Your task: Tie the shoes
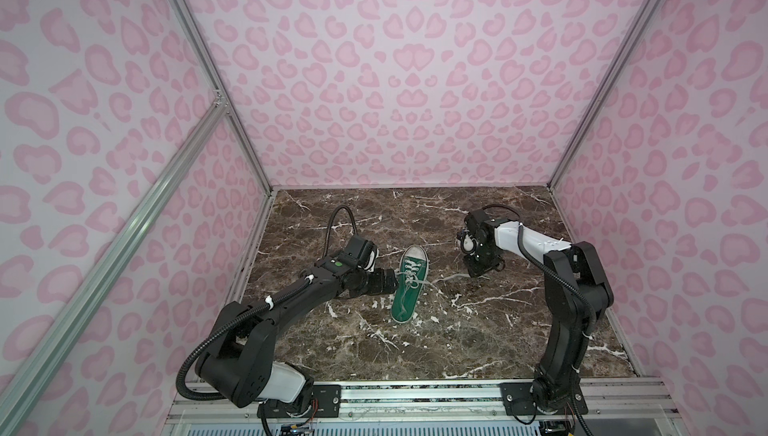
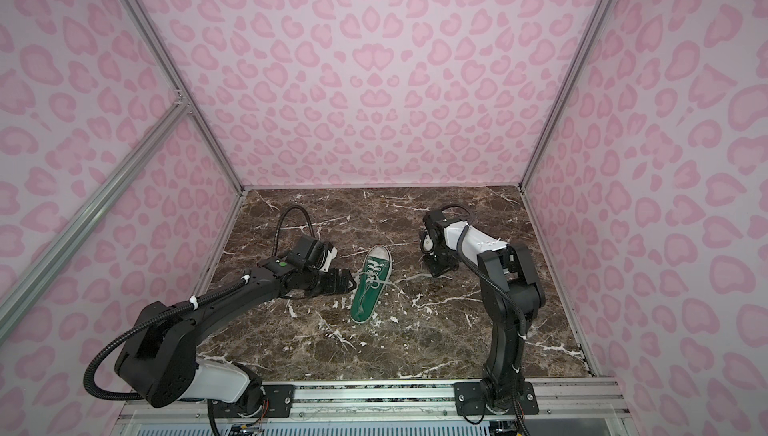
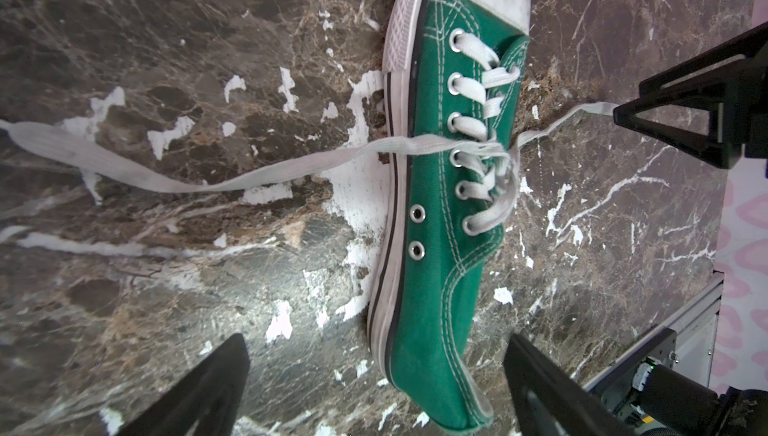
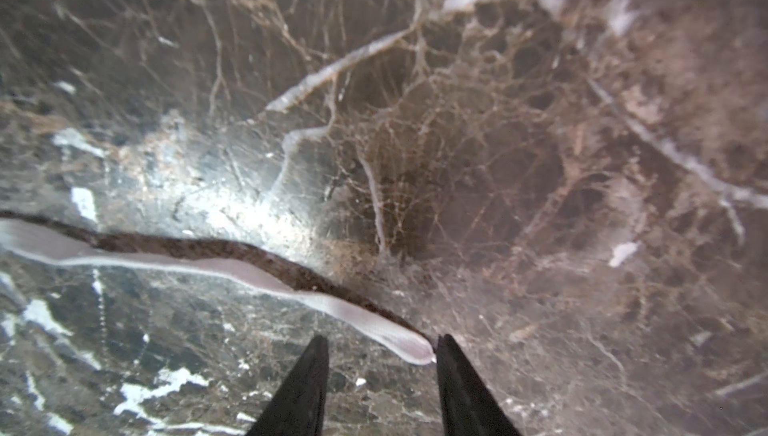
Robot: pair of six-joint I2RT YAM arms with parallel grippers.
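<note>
1. Right hand [image 4: 380,355] down at the tabletop [image 4: 540,164], fingers parted around a lace end [image 4: 399,342], not clamped.
2. Left hand [image 3: 374,388] spread wide, grasping nothing, just beside the sneaker [image 1: 409,288].
3. Sneaker mid-tabletop, laces [image 3: 490,151] loosely crossed and trailing to both sides.

Dark brown marble-patterned tabletop [image 1: 478,330] with white veins, pale scuffs in places. Lying directly on it near the middle: green sneaker [image 1: 408,288], sole down, toe toward the back wall. Spread over the surface on either side of it: loose white laces [image 3: 137,166], one end [image 4: 232,268] flat on the marble.
</note>
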